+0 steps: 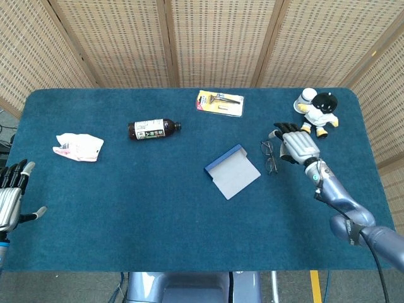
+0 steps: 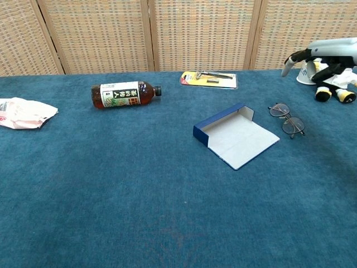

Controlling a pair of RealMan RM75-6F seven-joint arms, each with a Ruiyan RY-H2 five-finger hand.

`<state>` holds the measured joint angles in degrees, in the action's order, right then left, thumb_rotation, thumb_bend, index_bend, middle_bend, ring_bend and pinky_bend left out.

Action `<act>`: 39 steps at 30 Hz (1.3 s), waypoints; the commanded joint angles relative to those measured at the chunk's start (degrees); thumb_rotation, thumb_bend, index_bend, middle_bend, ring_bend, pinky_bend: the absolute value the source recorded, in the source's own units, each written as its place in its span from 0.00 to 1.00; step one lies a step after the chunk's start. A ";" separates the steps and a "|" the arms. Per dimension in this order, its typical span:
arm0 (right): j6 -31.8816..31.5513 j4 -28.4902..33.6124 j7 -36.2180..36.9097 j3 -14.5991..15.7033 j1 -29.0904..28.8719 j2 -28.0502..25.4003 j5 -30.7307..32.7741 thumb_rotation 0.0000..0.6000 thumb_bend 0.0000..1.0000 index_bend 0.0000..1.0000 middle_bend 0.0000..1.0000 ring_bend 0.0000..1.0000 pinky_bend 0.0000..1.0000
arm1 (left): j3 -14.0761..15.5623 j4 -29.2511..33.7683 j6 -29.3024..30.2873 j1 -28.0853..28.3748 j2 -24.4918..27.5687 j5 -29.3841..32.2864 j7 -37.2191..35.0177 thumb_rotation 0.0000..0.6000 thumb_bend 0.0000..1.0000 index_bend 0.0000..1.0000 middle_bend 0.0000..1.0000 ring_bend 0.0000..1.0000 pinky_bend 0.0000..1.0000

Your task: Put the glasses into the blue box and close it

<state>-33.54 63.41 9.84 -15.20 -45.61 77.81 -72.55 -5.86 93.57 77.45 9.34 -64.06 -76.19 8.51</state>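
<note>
The thin-framed glasses (image 1: pixel 269 156) (image 2: pixel 287 119) lie folded on the blue cloth, just right of the blue box (image 1: pixel 231 171) (image 2: pixel 235 137). The box lies open, its grey-white lid flap flat toward the front. My right hand (image 1: pixel 295 143) (image 2: pixel 323 53) hovers above and slightly right of the glasses, palm down, fingers apart, holding nothing. My left hand (image 1: pixel 11 197) hovers open at the table's front left edge, far from both objects; the chest view does not show it.
A brown bottle (image 1: pixel 153 129) (image 2: pixel 124 94) lies on its side at centre left. A crumpled white bag (image 1: pixel 79 146) (image 2: pixel 22 113) sits at far left. A yellow razor pack (image 1: pixel 219 103) (image 2: pixel 210 79) is at the back. A plush toy (image 1: pixel 319 112) (image 2: pixel 334 84) stands at back right.
</note>
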 commanded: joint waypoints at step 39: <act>18.51 -27.02 -9.66 4.07 -11.11 17.20 14.24 1.00 1.00 0.25 0.18 0.00 0.06 | -0.24 -0.54 -4.09 2.16 -0.47 5.20 1.52 1.00 0.00 0.00 0.00 0.00 0.00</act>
<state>-15.13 36.37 0.22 -11.24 -56.82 95.10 -58.21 -6.09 93.03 73.36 11.50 -64.53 -71.00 10.02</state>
